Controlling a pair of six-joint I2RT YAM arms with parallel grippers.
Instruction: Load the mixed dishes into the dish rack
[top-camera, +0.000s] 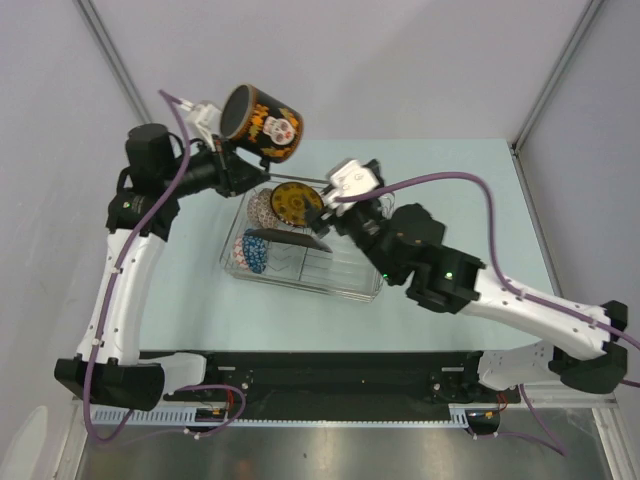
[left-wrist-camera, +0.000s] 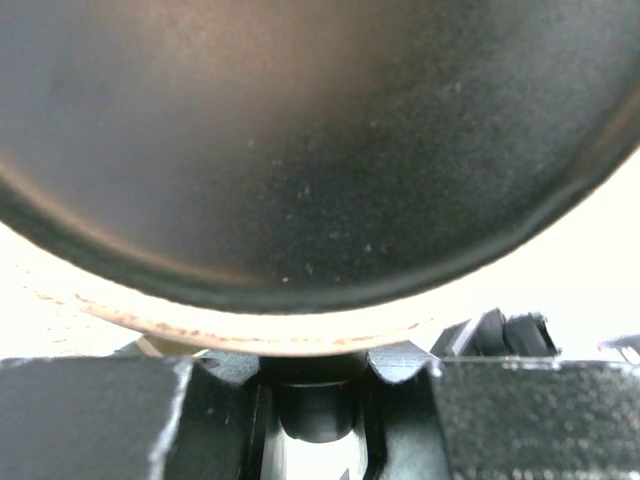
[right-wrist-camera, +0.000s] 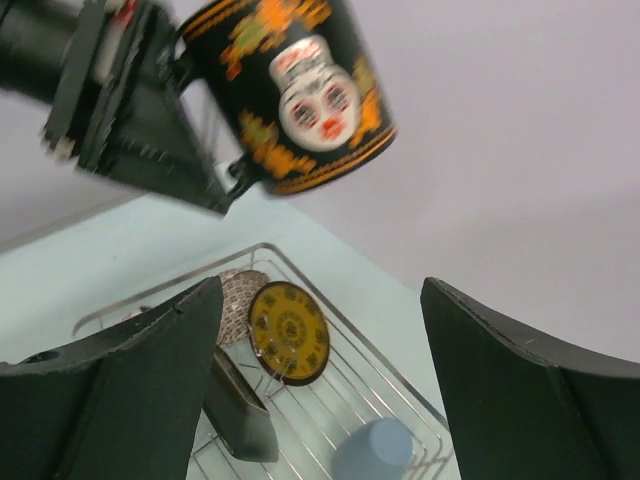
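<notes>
My left gripper (top-camera: 228, 152) is shut on the black handle of the mug (top-camera: 262, 122), a black mug with orange skull print, held tilted in the air above the far left corner of the dish rack (top-camera: 345, 283). In the left wrist view the mug (left-wrist-camera: 320, 150) fills the frame, its handle between my fingers. My right gripper (right-wrist-camera: 320, 380) hangs open over the rack with nothing in it. Inside the rack stand the yellow-motif plate (right-wrist-camera: 288, 332) on edge, a reddish-white bowl (right-wrist-camera: 236, 300), a blue-patterned bowl (top-camera: 252, 250) and a light-blue cup (right-wrist-camera: 372, 450).
A dark rectangular slab (right-wrist-camera: 238, 412) leans in the rack beside the yellow plate. Metal frame posts rise at the back corners of the pale green table (top-camera: 450, 190). The right arm stretches across the rack's right side.
</notes>
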